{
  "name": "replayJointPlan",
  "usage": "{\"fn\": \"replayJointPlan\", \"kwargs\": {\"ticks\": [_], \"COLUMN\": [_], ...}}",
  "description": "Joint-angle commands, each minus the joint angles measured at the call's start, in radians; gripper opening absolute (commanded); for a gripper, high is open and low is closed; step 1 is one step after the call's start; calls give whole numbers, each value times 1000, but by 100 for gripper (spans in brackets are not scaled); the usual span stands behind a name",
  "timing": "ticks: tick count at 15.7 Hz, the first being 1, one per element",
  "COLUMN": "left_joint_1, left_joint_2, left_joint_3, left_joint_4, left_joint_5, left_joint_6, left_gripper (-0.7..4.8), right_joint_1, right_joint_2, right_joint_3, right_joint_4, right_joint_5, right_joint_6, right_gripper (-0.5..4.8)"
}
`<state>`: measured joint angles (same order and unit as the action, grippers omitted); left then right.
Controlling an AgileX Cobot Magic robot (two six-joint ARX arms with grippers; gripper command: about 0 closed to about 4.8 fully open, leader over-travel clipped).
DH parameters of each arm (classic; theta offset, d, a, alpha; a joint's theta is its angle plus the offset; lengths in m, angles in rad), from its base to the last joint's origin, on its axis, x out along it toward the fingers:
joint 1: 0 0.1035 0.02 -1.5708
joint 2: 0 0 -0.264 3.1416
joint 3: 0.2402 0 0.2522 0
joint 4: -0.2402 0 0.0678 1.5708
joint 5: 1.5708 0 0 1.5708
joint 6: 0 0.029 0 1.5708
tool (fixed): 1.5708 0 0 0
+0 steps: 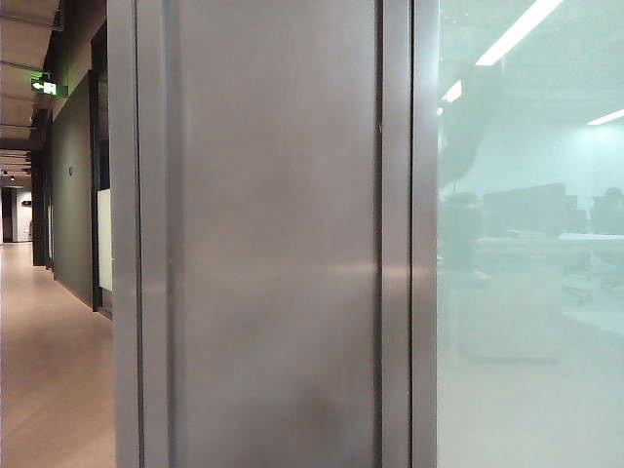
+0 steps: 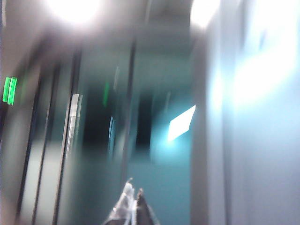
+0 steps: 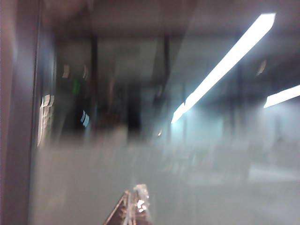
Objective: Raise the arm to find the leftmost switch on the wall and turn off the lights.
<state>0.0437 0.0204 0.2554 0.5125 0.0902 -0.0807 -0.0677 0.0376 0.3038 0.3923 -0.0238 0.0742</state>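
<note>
Brushed grey metal fills most of the exterior view: the wall (image 1: 273, 244) is a tall, smooth panel framed by narrow vertical strips, with a corridor (image 1: 49, 370) running off on one side and frosted glass (image 1: 526, 292) on the other, where ceiling lights (image 1: 517, 34) are lit. No switch shows on the panel in any view, so the search is judged to be barely under way. The arm appears only as a dark silhouette (image 1: 468, 127) reflected in the glass. Both wrist views are smeared with blur. The left gripper (image 2: 132, 197) shows only as two pale tips close together at the frame edge, pointing toward dark panelling and a green exit sign (image 2: 9, 90); the right gripper (image 3: 136, 204) shows as a similar pale wedge facing the glass. Neither holds anything, and both pairs of jaws look pressed together, though the blur leaves some doubt. A wall switch is likely a stiff, fixed rocker, light to actuate: nothing to grasp, only a firm push with closed jaw tips on its face, squarely so they do not skid off smooth plastic.
</note>
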Motion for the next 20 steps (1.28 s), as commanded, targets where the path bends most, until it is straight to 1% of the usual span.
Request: {"fn": "replayJointPlan", "kwargs": {"ticks": [1,3,8,9,10,12,13,15,16,17,19,20], "left_joint_1": [2,2,2,2,2,2,2,2,2,1,1,1], "left_joint_2": [154,292,617,699,743,804,821,843,849,855,855,855], "left_joint_3": [224,395,726,800,843,895,907,911,911,911,911,911], "left_joint_4": [-32,-32,-32,-35,-41,-41,-40,-40,-41,-36,-29,-15], "left_joint_5": [-26,-26,-25,-22,-18,-10,6,31,72,121,136,163], "left_joint_6": [-2,-3,-2,-2,-2,-2,-3,-6,-6,-6,-8,-43], "left_gripper": [-6,-6,-6,-6,-6,-6,-6,-6,-6,-6,-6,-5], "right_joint_1": [1,1,1,1,1,2,2,3,3,5,64,99], "right_joint_2": [179,332,688,775,826,896,921,957,970,995,1028,1050], "right_joint_3": [233,401,768,871,935,1044,1089,1156,1178,1216,1255,1273], "right_joint_4": [-3,-2,-5,-8,-16,-85,-128,-182,-180,-178,-178,-180], "right_joint_5": [54,29,20,-28,-76,-132,-154,-223,-299,-465,-664,-755], "right_joint_6": [4,4,4,4,5,14,68,238,278,292,293,293], "right_gripper": [-1,-1,-1,-1,-1,-1,-1,-1,-1,-1,-1,-1]}}
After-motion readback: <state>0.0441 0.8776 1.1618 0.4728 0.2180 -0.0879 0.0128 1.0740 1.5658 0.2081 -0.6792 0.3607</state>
